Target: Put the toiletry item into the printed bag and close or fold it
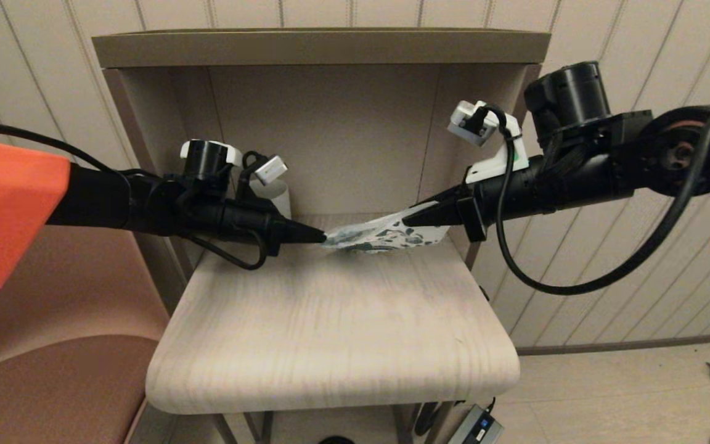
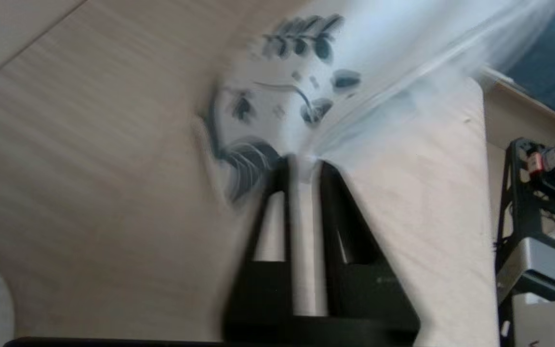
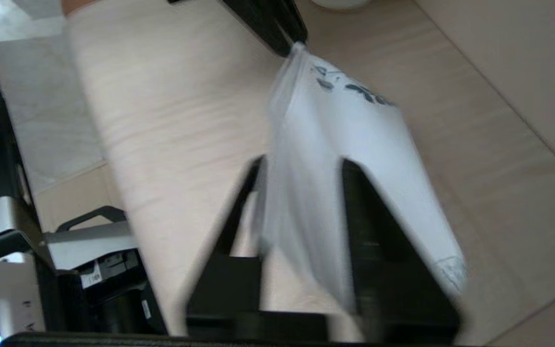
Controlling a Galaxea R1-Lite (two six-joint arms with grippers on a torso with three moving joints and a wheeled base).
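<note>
The printed bag [image 1: 386,234] hangs stretched between my two grippers, just above the back of the wooden table [image 1: 330,327]. My left gripper [image 1: 323,235] is shut on the bag's left corner; in the left wrist view the jaws [image 2: 301,161] pinch the white edge below the teal print [image 2: 297,86]. My right gripper [image 1: 409,217] is at the bag's right end. In the right wrist view its fingers [image 3: 301,164] stand apart, with the bag's white sheet [image 3: 354,130] running between them. The toiletry item is not visible in any view.
A white ribbed mug [image 1: 278,197] stands behind the left gripper against the back wall of the shelf alcove [image 1: 324,129]. An orange-brown chair [image 1: 53,345] is to the left of the table. A device with cables [image 1: 478,425] lies on the floor below.
</note>
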